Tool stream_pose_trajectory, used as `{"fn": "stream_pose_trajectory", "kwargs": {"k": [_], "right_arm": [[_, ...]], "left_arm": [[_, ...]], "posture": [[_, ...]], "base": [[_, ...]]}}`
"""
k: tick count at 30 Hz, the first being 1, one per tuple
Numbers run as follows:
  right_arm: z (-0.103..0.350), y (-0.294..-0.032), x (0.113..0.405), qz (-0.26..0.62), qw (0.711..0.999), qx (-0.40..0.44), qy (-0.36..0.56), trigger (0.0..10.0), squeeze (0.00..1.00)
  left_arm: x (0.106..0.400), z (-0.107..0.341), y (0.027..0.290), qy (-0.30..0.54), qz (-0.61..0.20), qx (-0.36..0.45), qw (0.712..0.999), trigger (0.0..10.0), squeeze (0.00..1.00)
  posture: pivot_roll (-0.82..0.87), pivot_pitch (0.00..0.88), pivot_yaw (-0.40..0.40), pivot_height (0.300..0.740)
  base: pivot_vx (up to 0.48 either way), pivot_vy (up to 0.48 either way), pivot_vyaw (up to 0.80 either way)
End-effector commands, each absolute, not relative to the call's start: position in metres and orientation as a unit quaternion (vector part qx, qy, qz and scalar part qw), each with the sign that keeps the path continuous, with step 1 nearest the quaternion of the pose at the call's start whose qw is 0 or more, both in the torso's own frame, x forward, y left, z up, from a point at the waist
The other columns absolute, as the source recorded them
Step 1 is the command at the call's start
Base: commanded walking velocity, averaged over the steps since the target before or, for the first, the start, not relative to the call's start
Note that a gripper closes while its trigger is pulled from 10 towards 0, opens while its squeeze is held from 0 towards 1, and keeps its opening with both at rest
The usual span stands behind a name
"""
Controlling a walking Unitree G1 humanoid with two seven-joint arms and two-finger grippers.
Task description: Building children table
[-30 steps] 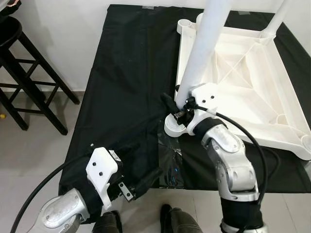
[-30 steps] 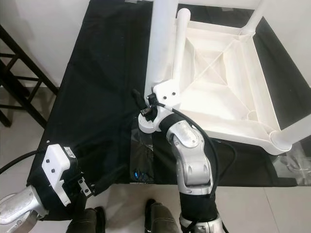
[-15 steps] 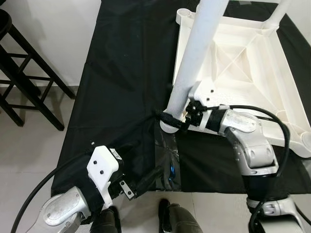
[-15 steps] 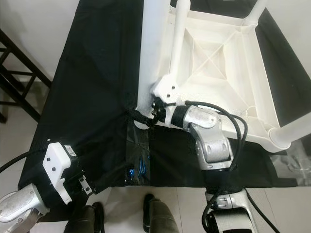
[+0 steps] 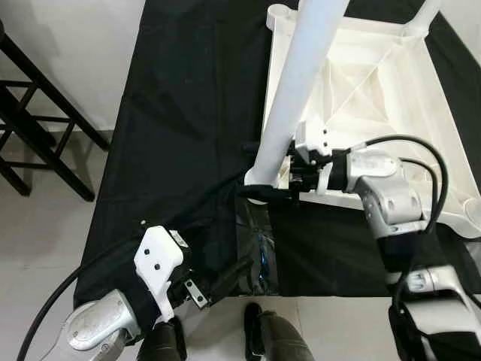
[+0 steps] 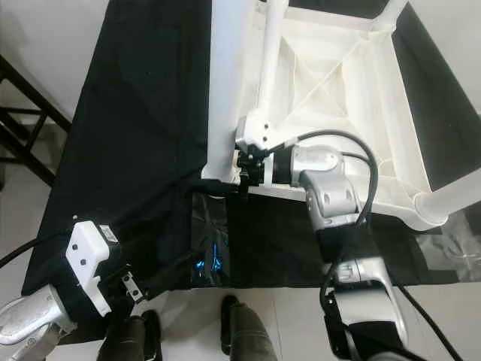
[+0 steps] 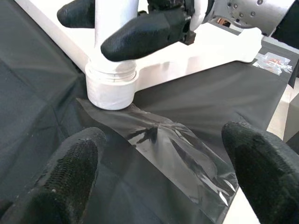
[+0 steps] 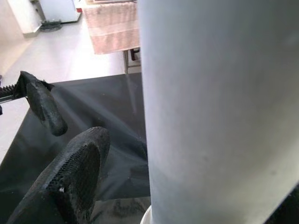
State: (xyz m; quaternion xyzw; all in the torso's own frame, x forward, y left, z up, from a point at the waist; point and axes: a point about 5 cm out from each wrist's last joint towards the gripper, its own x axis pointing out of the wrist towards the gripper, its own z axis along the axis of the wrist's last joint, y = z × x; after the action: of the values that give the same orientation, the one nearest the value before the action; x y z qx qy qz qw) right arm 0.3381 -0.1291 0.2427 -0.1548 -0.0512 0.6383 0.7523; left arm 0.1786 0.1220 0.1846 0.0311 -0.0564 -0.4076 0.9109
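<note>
1. The white table leg (image 5: 301, 90) stood upright, its threaded end in the socket at the near left corner of the upturned white table top (image 5: 376, 98). The leg was not yet fully home, with some thread still showing.

2. I had my right claw (image 5: 272, 192) open around the leg low down, just above the socket, one finger on each side of the tube. In the left wrist view those two black fingers (image 7: 145, 32) sat on either side of the white tube.

3. I judged the step in hand to be screwing this leg into its corner socket. Two other legs, among them one at the far corner (image 5: 425, 15), already rose from the frame, so the build looked partly done.

4. The next move, as I read it, called for turning the leg further in the near corner socket to screw it home. Turned at a tilt, the thread would likely bind.

5. A clear plastic wrapper (image 7: 173, 149) lay flat on the cloth, touching the socket's foot, and could drag along.

6. My left claw (image 5: 225, 282) hovered low over the bench's near edge with its fingers apart, holding nothing.

7. A dark wooden stool (image 5: 37, 128) stood on the floor to the left.
</note>
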Motion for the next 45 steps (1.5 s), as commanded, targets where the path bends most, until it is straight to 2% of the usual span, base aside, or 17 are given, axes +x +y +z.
{"fn": "stream_pose_trajectory", "kwargs": {"k": [1,4,5,6,7,21,23,24,25,26,29,37,38,42,43,44,45], "right_arm": [[0.239,-0.128,0.34,0.657,0.737,-0.154,-0.048,10.0,0.0],[0.239,-0.129,0.342,0.662,0.733,-0.152,-0.046,10.0,0.0],[0.239,-0.13,0.343,0.667,0.728,-0.149,-0.043,3.3,0.0],[0.238,-0.13,0.344,0.671,0.725,-0.147,-0.041,3.3,0.0],[0.238,-0.132,0.344,0.675,0.723,-0.14,-0.039,0.0,0.0],[0.219,-0.143,0.334,0.623,0.762,-0.173,-0.038,0.0,0.0],[0.211,-0.141,0.332,0.596,0.785,-0.168,-0.03,0.0,0.0],[0.19,-0.125,0.332,0.469,0.87,-0.151,-0.014,0.0,0.0],[0.19,-0.125,0.332,0.469,0.87,-0.151,-0.014,0.0,0.0],[0.171,-0.121,0.326,0.293,0.948,-0.121,0.02,0.0,0.0],[0.155,-0.116,0.296,0.166,0.978,-0.123,0.038,0.0,0.0],[0.155,-0.105,0.293,0.2,0.972,-0.115,0.038,0.0,0.0],[0.156,-0.105,0.295,0.197,0.973,-0.115,0.04,10.0,0.0],[0.161,-0.104,0.298,0.207,0.97,-0.121,0.033,10.0,0.0],[0.17,-0.101,0.299,0.218,0.971,-0.1,0.021,10.0,0.3],[0.17,-0.101,0.299,0.218,0.971,-0.1,0.021,10.0,0.3],[0.181,-0.1,0.303,0.224,0.971,-0.084,0.0,10.0,1.0]], "left_arm": [[0.176,0.182,0.122,-0.05,-0.409,0.028,0.911,10.0,0.0],[0.176,0.182,0.122,-0.05,-0.409,0.028,0.911,10.0,0.0],[0.176,0.182,0.122,-0.05,-0.409,0.029,0.911,10.0,0.0],[0.176,0.182,0.122,-0.049,-0.409,0.029,0.911,10.0,0.0],[0.176,0.182,0.122,-0.049,-0.409,0.028,0.911,10.0,0.0],[0.175,0.181,0.121,-0.047,-0.408,0.027,0.911,10.0,0.0],[0.174,0.181,0.121,-0.047,-0.407,0.027,0.912,10.0,0.0],[0.174,0.18,0.123,-0.046,-0.406,0.026,0.913,10.0,0.0],[0.174,0.18,0.123,-0.046,-0.406,0.026,0.913,10.0,0.0],[0.173,0.179,0.124,-0.044,-0.405,0.026,0.913,10.0,0.0],[0.175,0.178,0.125,-0.041,-0.406,0.026,0.913,10.0,0.0],[0.179,0.18,0.126,-0.045,-0.411,0.032,0.91,10.0,0.0],[0.179,0.18,0.125,-0.045,-0.412,0.032,0.909,10.0,0.0],[0.178,0.18,0.125,-0.044,-0.414,0.034,0.909,10.0,0.0],[0.179,0.181,0.126,-0.045,-0.414,0.033,0.909,10.0,0.0],[0.179,0.181,0.126,-0.045,-0.414,0.033,0.909,10.0,0.0],[0.179,0.181,0.126,-0.046,-0.414,0.033,0.909,10.0,0.0]], "posture": [[0.14,0.307,-0.099,0.74],[0.14,0.307,-0.099,0.74],[0.14,0.308,-0.1,0.74],[0.14,0.308,-0.1,0.74],[0.14,0.309,-0.1,0.74],[0.12,0.309,-0.109,0.74],[0.11,0.31,-0.114,0.74],[0.09,0.308,-0.106,0.74],[0.09,0.308,-0.106,0.74],[0.09,0.309,-0.104,0.74],[0.1,0.29,-0.077,0.74],[0.11,0.287,-0.077,0.74],[0.11,0.286,-0.071,0.74],[0.11,0.288,-0.069,0.74],[0.11,0.288,-0.068,0.74],[0.11,0.288,-0.068,0.74],[0.11,0.289,-0.067,0.74]], "base": [[0.0,0.0,0.0],[0.0,0.0,0.0],[0.0,0.0,0.0],[0.0,0.0,0.0],[0.0,0.0,0.0],[0.0,0.0,0.0],[0.0,0.0,0.0],[0.0,0.0,0.0],[0.0,0.0,0.0],[0.0,0.0,0.0],[0.0,0.0,0.0],[0.0,0.0,0.0],[0.0,0.0,0.0],[0.0,0.0,0.0],[0.0,0.0,0.0],[0.0,0.0,0.0],[0.0,0.0,0.0]]}}
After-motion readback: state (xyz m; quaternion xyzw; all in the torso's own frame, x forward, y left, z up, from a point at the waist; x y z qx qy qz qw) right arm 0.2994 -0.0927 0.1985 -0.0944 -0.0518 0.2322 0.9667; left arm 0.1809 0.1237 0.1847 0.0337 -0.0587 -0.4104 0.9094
